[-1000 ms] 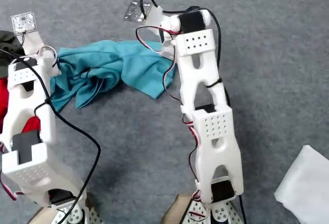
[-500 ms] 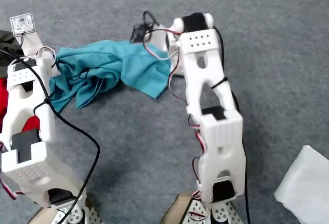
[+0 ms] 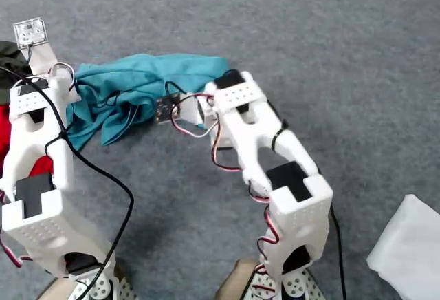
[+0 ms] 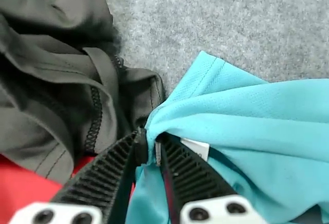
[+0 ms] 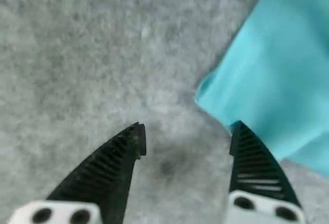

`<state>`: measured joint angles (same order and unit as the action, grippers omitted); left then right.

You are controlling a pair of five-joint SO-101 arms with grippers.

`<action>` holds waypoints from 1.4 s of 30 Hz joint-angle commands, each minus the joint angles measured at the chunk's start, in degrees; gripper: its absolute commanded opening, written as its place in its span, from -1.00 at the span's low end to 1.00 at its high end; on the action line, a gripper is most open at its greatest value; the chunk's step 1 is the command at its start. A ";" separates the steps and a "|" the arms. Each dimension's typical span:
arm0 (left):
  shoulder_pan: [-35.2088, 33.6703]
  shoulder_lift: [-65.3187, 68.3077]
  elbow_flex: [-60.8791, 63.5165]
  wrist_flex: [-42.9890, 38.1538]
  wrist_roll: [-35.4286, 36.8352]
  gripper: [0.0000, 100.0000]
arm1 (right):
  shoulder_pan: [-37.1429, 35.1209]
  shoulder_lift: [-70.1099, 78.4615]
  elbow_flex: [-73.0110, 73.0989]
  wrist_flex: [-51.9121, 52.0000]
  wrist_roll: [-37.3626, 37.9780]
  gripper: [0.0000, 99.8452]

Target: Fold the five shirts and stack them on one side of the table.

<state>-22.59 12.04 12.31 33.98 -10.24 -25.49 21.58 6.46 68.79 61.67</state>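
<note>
Pinching teal shirt [image 4: 252, 116], label [image 4: 196, 149] beside left fingers [image 4: 189, 173]

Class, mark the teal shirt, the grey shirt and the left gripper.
teal shirt [image 3: 130, 80]: high view, its crumpled middle.
grey shirt [image 4: 46, 49]: left wrist view, a fold.
left gripper [image 4: 150, 144]: left wrist view, between its fingertips.
</note>
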 commanded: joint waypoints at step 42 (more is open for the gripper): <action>-0.62 -0.22 -0.09 -0.88 0.18 -0.96 | -1.45 0.40 4.44 -15.21 -0.70 -0.83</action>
<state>-22.59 12.04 12.48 33.98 -10.24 -26.99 22.29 10.77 54.55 61.67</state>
